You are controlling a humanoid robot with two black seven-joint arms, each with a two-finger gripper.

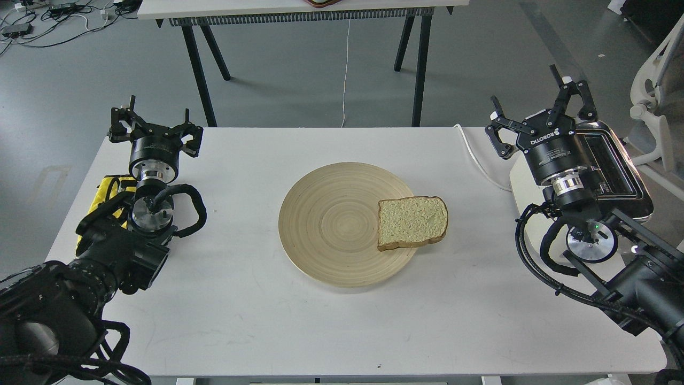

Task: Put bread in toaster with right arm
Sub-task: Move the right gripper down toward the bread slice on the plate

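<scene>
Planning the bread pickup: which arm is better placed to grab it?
Right. The bread overhangs the plate's right edge, nearer the open right gripper, which hangs beside the toaster.

One slice of bread [412,222] lies on one round wooden plate [331,224], the only plate on the single white surface [240,321] in the foreground. One toaster [614,160] stands at the right edge, showing two slots, with one white cord [477,160] running from it. Two black robot arms reach in, each ending in one tool: the left tool [155,125] and the right tool [539,115], two fingers apiece. One yellow item [109,192] sits behind the left arm. A second table [299,10] stands beyond.
</scene>
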